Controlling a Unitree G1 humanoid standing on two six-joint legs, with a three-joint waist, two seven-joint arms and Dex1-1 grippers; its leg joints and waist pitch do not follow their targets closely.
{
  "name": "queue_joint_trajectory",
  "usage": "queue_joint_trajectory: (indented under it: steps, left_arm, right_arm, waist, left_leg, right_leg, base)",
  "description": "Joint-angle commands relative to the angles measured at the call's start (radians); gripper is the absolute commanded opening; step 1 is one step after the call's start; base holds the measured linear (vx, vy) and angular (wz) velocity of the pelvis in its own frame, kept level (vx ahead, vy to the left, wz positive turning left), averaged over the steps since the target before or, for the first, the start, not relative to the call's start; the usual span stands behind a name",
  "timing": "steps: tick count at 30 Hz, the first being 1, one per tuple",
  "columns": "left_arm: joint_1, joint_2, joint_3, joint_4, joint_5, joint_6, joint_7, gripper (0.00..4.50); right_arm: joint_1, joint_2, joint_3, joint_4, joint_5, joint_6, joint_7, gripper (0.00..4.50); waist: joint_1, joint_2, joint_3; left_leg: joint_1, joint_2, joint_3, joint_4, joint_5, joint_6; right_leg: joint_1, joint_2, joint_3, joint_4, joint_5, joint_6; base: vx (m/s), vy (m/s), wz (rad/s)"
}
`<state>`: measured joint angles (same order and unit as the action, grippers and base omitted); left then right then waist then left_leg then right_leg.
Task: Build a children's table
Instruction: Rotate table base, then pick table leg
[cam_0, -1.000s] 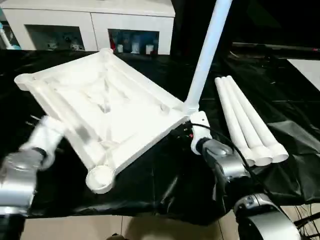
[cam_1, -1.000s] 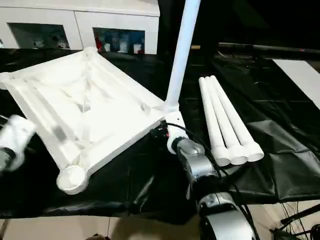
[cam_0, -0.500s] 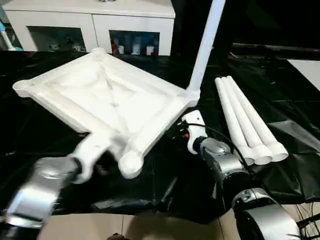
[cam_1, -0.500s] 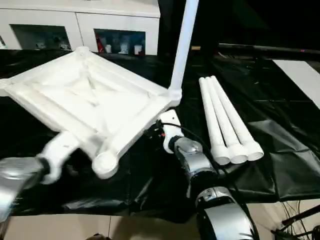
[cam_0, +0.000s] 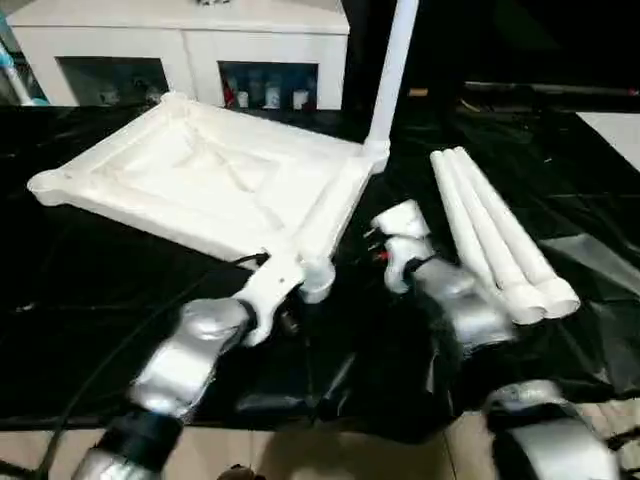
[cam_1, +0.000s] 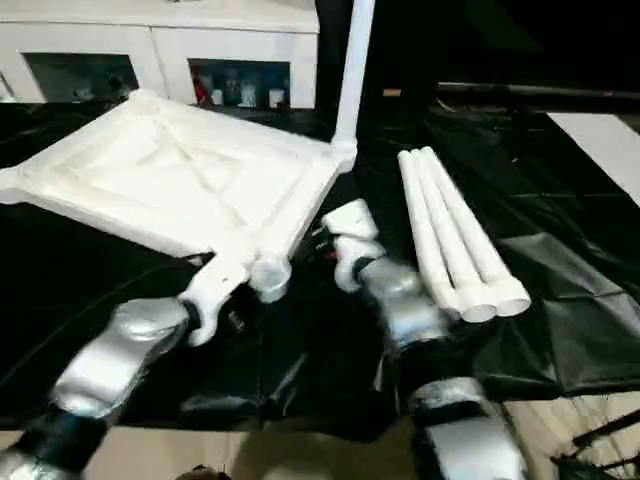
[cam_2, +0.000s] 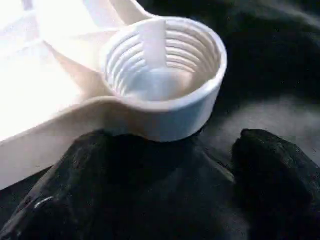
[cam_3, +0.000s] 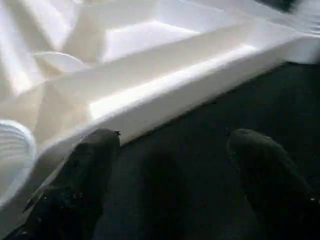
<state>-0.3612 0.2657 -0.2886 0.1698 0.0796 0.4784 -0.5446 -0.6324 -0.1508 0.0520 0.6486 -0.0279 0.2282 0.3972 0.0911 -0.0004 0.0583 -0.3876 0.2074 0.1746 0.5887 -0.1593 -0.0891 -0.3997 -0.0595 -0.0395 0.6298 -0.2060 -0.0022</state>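
Note:
The children's table top (cam_0: 210, 175) lies upside down on the black cloth, ribs facing up. One white leg (cam_0: 393, 70) stands upright in its far right corner socket. Three more legs (cam_0: 495, 235) lie side by side to the right. My left gripper (cam_2: 177, 147) is open just in front of the near corner socket (cam_2: 162, 75), a black finger (cam_2: 95, 155) on each side, gripping nothing. From the head views, that arm's white wrist (cam_0: 265, 290) sits by the same socket (cam_0: 316, 280). My right gripper (cam_3: 175, 145) is open, close to the top's right edge rail (cam_3: 165, 75), apart from it.
A white cabinet (cam_0: 190, 50) with glass doors stands behind the table. Black cloth (cam_0: 90, 300) covers the work surface, crumpled at the right. The table's front edge and pale floor (cam_0: 330, 455) run along the bottom of the head views.
The table top has swung round and settled flatter, its near corner moving right. My left arm has come in from the left to that corner. The right arm has stayed near the right edge.

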Motion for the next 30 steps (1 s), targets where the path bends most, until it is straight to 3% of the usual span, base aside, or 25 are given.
queue_joint_trajectory:
  steps: [1, 2, 4, 9, 11, 13, 17, 30]
  left_arm:
    - [-0.031, -0.006, 0.005, 0.008, 0.013, -0.057, 0.038, 4.47]
    - [-0.044, -0.022, 0.005, 0.014, 0.003, -0.099, 0.04, 4.47]
    - [-0.046, -0.033, 0.003, 0.012, -0.007, -0.129, 0.026, 4.49]
    - [-0.008, -0.041, -0.036, -0.077, -0.082, -0.17, -0.131, 4.5]
    - [0.004, -0.027, -0.048, -0.105, -0.099, -0.157, -0.165, 4.5]
    - [0.007, -0.022, -0.051, -0.116, -0.106, -0.149, -0.176, 4.5]
    - [0.043, 0.062, -0.086, -0.268, -0.184, -0.035, -0.307, 4.5]
    - [0.019, 0.099, -0.071, -0.356, -0.221, 0.05, -0.34, 4.5]
  right_arm:
    - [-0.018, -0.018, -0.01, -0.035, -0.025, 0.07, -0.014, 3.87]
    - [-0.045, -0.043, -0.018, -0.041, -0.031, 0.133, -0.016, 3.87]
    - [-0.06, -0.055, -0.026, -0.047, -0.03, 0.168, -0.029, 4.04]
    - [-0.154, -0.12, -0.084, -0.013, -0.016, 0.36, -0.118, 4.43]
    - [-0.174, -0.134, -0.091, 0.0, -0.025, 0.407, -0.136, 4.43]
    - [-0.18, -0.138, -0.094, 0.005, -0.027, 0.422, -0.139, 4.43]
    - [-0.205, -0.167, -0.104, 0.077, -0.022, 0.562, -0.119, 4.43]
    - [-0.199, -0.15, -0.13, 0.16, 0.011, 0.635, -0.158, 4.29]
  waist:
    - [-0.002, 0.013, -0.077]
    - [-0.003, 0.013, -0.076]
    - [-0.006, 0.011, -0.075]
    - [-0.002, 0.006, -0.077]
    - [-0.003, 0.001, -0.075]
    - [-0.002, 0.004, -0.075]
    - [-0.005, 0.001, -0.073]
    - [-0.003, 0.003, -0.075]
  left_leg:
    - [0.018, 0.011, -0.005, -0.061, -0.163, -0.008]
    - [0.018, 0.01, -0.006, -0.06, -0.163, -0.006]
    - [0.017, 0.011, -0.004, -0.059, -0.164, -0.004]
    - [0.019, 0.014, 0.0, -0.055, -0.138, 0.002]
    - [0.018, 0.012, 0.002, -0.056, -0.133, 0.004]
    - [0.02, 0.013, 0.002, -0.055, -0.134, 0.003]
    - [0.021, 0.014, 0.002, -0.057, -0.143, -0.009]
    - [0.02, 0.011, 0.004, -0.054, -0.124, -0.022]
  right_leg:
    - [0.057, -0.055, 0.037, -0.065, 0.035, -0.195]
    - [0.056, -0.055, 0.036, -0.066, 0.031, -0.197]
    - [0.057, -0.056, 0.037, -0.068, 0.016, -0.208]
    - [0.054, -0.056, 0.038, -0.061, 0.04, -0.226]
    - [0.055, -0.056, 0.037, -0.062, 0.032, -0.223]
    - [0.054, -0.057, 0.037, -0.062, 0.023, -0.221]
    - [0.053, -0.057, 0.036, -0.062, -0.017, -0.219]
    - [0.055, -0.054, 0.036, -0.057, 0.012, -0.218]
  base:
    - [0.0, 0.0, 0.0]
    - [0.0, 0.0, 0.0]
    - [0.0, 0.0, 0.0]
    - [0.0, 0.0, 0.0]
    - [0.0, 0.0, 0.0]
    - [0.0, 0.0, 0.0]
    - [0.0, 0.0, 0.0]
    - [0.0, 0.0, 0.0]
